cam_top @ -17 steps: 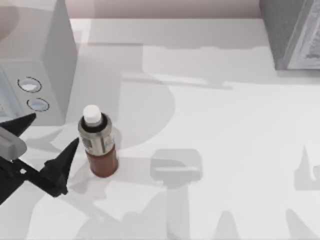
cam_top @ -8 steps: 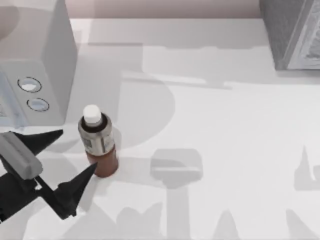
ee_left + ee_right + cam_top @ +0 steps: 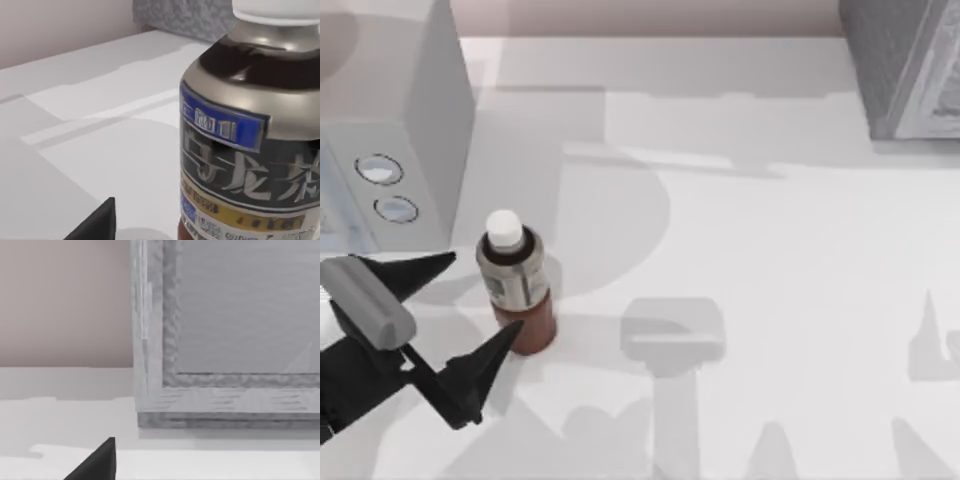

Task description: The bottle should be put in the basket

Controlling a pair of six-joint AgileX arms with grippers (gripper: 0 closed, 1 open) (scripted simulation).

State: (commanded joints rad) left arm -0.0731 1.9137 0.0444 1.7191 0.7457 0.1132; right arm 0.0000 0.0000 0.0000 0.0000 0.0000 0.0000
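The bottle [image 3: 517,290] stands upright on the white table at the left, with a white cap, dark neck band, grey label and reddish-brown lower body. My left gripper [image 3: 485,294] is open just to the bottle's left. One black fingertip [image 3: 440,264] lies beside the label and the other fingertip [image 3: 508,335] reaches the bottle's base. In the left wrist view the bottle [image 3: 250,130] looms very close. The grey woven basket [image 3: 905,65] stands at the far right corner. My right gripper [image 3: 97,462] is near the basket [image 3: 230,330], facing its side.
A pale grey box [image 3: 395,120] with two round buttons stands at the back left, close behind my left gripper. Open white table [image 3: 770,260] stretches between the bottle and the basket, crossed by arm shadows.
My left gripper has moved to the right and nearer the front, closing in on the bottle until its open fingers flank it. The bottle has not moved.
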